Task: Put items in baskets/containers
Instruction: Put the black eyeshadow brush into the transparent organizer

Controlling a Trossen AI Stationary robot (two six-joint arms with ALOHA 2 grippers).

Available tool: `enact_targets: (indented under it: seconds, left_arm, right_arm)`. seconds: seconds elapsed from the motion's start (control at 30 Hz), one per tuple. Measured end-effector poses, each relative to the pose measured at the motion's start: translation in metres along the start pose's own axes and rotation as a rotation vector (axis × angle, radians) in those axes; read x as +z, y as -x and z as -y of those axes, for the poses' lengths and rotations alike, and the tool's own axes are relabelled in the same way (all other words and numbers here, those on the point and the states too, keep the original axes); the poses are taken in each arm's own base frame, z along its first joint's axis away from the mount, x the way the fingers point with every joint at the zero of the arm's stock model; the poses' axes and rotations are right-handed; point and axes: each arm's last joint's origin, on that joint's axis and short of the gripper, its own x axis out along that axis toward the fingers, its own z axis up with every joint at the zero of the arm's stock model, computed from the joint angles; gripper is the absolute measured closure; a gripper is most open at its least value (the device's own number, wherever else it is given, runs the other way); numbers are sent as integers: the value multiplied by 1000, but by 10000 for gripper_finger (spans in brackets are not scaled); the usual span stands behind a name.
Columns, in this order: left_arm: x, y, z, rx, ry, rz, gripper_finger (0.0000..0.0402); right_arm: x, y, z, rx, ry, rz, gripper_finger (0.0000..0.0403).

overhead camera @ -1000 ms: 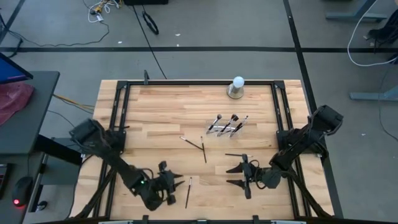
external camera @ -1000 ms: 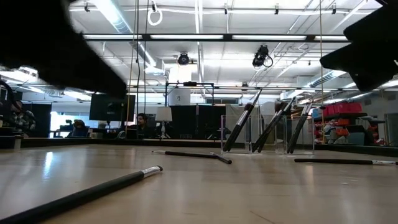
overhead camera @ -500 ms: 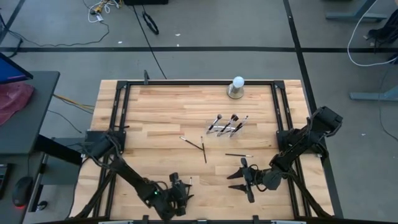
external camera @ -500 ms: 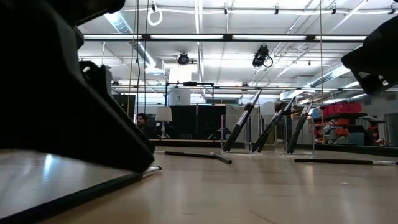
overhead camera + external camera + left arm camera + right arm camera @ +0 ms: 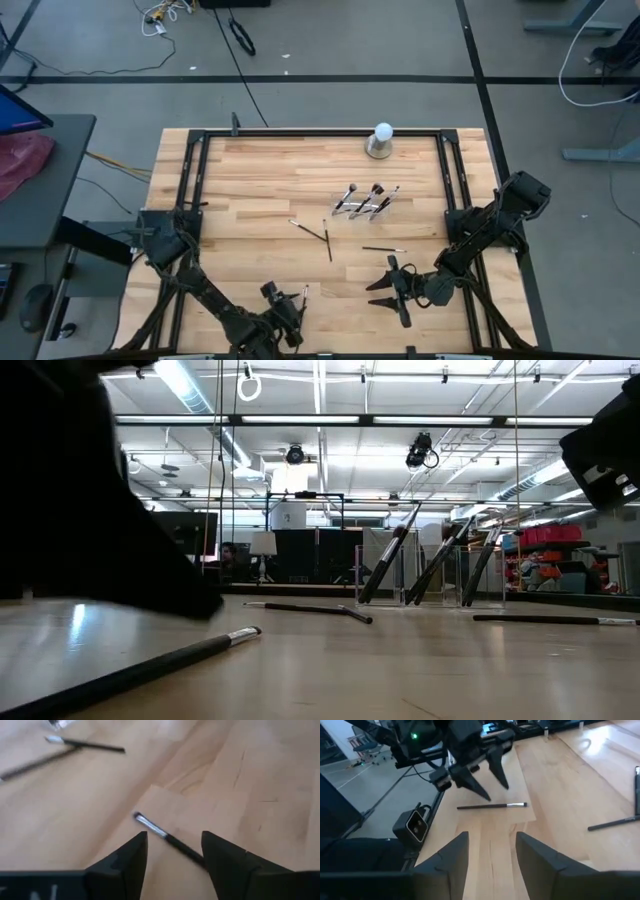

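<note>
Since a second ago the left gripper (image 5: 291,318) has swung down toward the near table edge and is now over the thin dark-handled makeup brush with a pale silver tip (image 5: 302,306); the right gripper (image 5: 385,287) has barely shifted and the short dark brush (image 5: 384,250) it was beside now lies clear of it. Left jaws are spread, empty, straddling the brush in the left wrist view (image 5: 170,838), not yet touching. Right gripper fingers are apart too, holding nothing, hovering near the front right of the light wood table (image 5: 260,180). To do this well: lower straight, keep the handle centred between the fingers, close mid-handle rather than on the tip so it won't pivot, then lift and carry it to the small clear plastic holder (image 5: 365,203), which already has several leaning brushes, mid-table. Two crossed loose brushes (image 5: 318,235) sit unchanged between.
</note>
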Motion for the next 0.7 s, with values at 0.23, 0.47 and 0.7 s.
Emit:
enact_targets:
  seconds: [0.23,0.47,0.7]
  left_arm:
    - [-20,-14,2,30,45,3,224]
    - [-30,-6,-6,80,55,-37,271]
    - [-46,3,-14,94,1,-20,325]
  right_arm:
    - [1,0,0,3,-8,6,239]
    - [0,0,0,0,-1,1,238]
    - [0,0,0,-2,2,-2,238]
